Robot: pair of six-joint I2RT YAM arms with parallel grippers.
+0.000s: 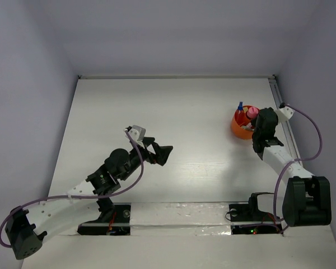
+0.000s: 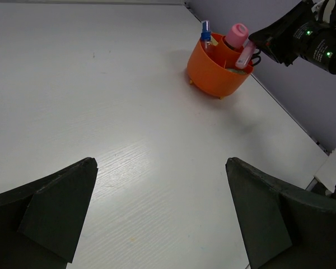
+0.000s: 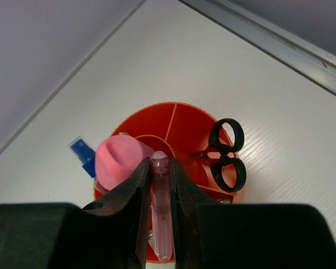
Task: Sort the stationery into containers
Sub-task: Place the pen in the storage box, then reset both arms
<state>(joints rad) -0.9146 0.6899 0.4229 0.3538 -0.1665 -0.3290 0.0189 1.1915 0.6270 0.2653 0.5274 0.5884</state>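
Observation:
The orange bowl [image 1: 235, 128] stands at the far right of the table; it is divided into compartments. In the right wrist view the bowl [image 3: 186, 115] holds black-handled scissors [image 3: 227, 154], a pink-capped item [image 3: 119, 163] and a blue-capped bottle [image 3: 83, 157]. My right gripper [image 3: 159, 163] is shut on a translucent pink marker [image 3: 161, 218], held upright just above the bowl's near part. The left wrist view shows the bowl [image 2: 213, 75] and that marker [image 2: 245, 56] too. My left gripper [image 2: 161, 163] is open and empty, high over bare table near the middle [image 1: 164, 155].
A metal rail [image 3: 280, 45] runs along the table's right edge just beyond the bowl. The purple side wall stands close to the right of it. Purple cables loop off both arms.

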